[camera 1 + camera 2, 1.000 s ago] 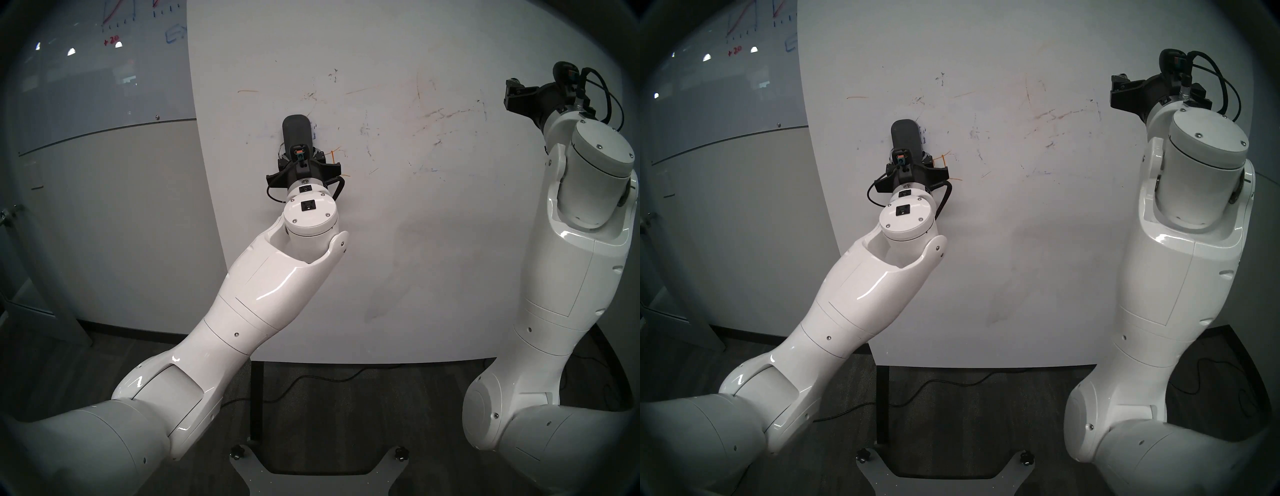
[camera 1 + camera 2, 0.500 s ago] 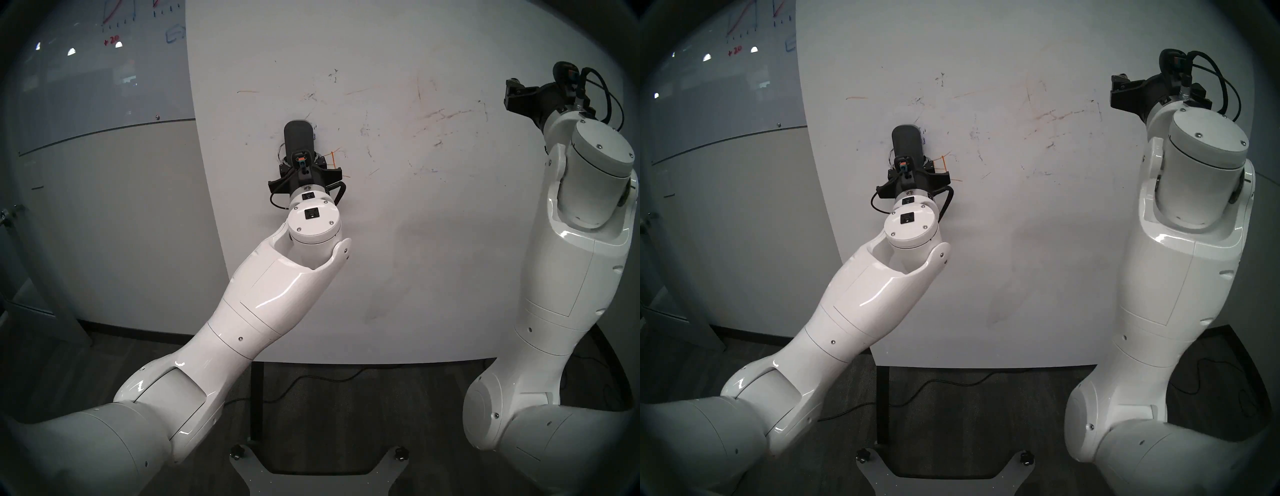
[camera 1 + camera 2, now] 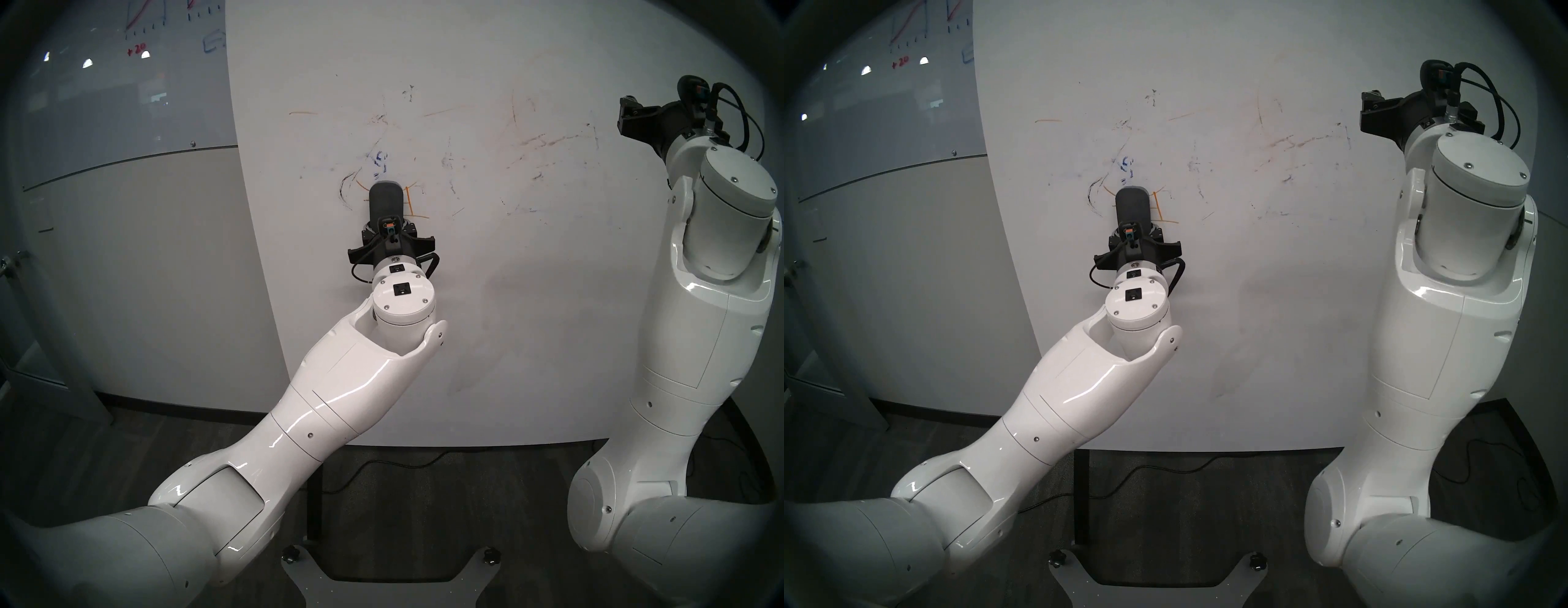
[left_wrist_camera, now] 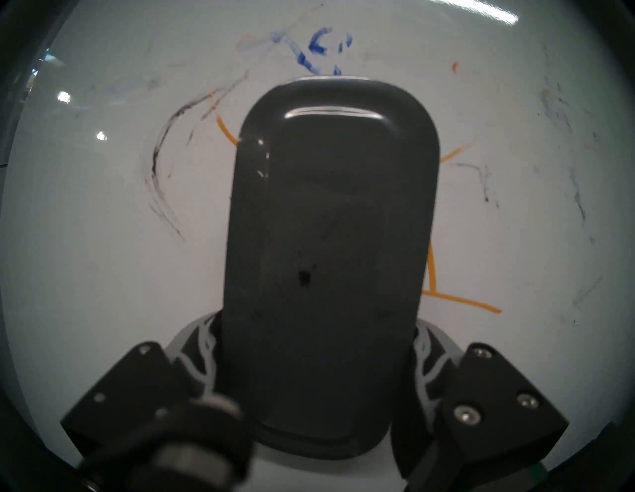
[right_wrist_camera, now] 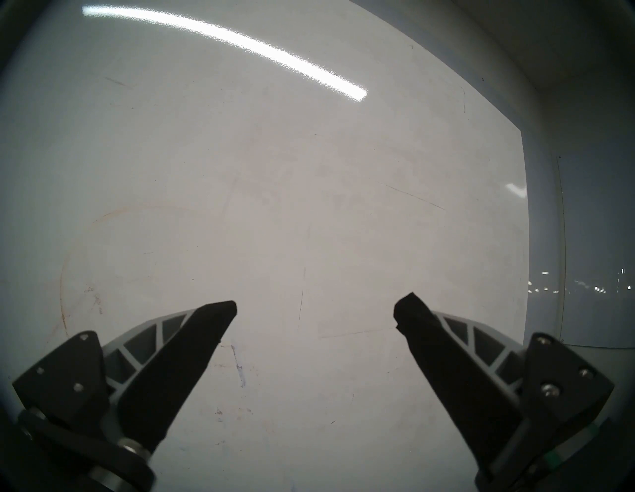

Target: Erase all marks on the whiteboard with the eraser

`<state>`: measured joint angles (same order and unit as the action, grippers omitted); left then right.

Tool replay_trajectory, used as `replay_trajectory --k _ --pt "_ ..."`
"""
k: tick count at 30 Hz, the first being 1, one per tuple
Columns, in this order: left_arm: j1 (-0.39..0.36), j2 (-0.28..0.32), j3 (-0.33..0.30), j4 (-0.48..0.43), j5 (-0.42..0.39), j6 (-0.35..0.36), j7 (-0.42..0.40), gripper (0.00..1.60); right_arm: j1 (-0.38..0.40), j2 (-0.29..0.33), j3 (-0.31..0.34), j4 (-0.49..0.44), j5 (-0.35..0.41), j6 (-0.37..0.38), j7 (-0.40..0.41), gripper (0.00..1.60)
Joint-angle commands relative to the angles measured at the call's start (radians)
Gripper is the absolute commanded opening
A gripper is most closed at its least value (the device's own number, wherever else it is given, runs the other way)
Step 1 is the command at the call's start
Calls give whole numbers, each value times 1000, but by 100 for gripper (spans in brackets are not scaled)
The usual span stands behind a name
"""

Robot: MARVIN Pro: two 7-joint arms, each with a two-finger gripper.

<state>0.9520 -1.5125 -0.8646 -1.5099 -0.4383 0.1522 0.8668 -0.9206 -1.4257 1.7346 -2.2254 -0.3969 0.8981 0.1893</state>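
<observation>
The whiteboard (image 3: 488,297) stands upright in front of me. My left gripper (image 3: 388,232) (image 4: 314,343) is shut on the lower end of the dark grey eraser (image 3: 386,204) (image 4: 330,257), which lies flat against the board. Around the eraser are marks: blue scraps (image 3: 379,159) (image 4: 316,44) above it, a black arc (image 3: 345,191) (image 4: 158,165) to its left, orange lines (image 3: 410,204) (image 4: 457,302) to its right. Faint reddish smudges (image 3: 547,142) lie further right. My right gripper (image 3: 627,116) (image 5: 315,307) is open and empty at the board's upper right.
A grey glass board (image 3: 106,93) with red and blue graph lines hangs on the wall to the left. Below the whiteboard are its dark stand post (image 3: 314,488), a metal base (image 3: 382,586) and a cable (image 3: 394,460) on the floor.
My left arm has slid the eraser down and to the right on the board, uncovering the blue scraps and the black arc. The right arm has not moved.
</observation>
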Motion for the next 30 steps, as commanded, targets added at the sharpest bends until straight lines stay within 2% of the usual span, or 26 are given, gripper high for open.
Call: replay_trajectory --k 1,8,18,30 --pt "32 3 -21 55 -36 20 4 0 10 1 -2 -11 0 3 0 160" --pt "3 12 -41 33 -18 5 4 0 10 3 -2 -11 1 5 -1 160" --pt "-82 0 -31 39 18 15 -1 0 9 4 -3 -11 4 4 -3 160" --pt "-122 3 -46 13 40 30 -3 0 8 6 -3 -10 7 3 -6 160"
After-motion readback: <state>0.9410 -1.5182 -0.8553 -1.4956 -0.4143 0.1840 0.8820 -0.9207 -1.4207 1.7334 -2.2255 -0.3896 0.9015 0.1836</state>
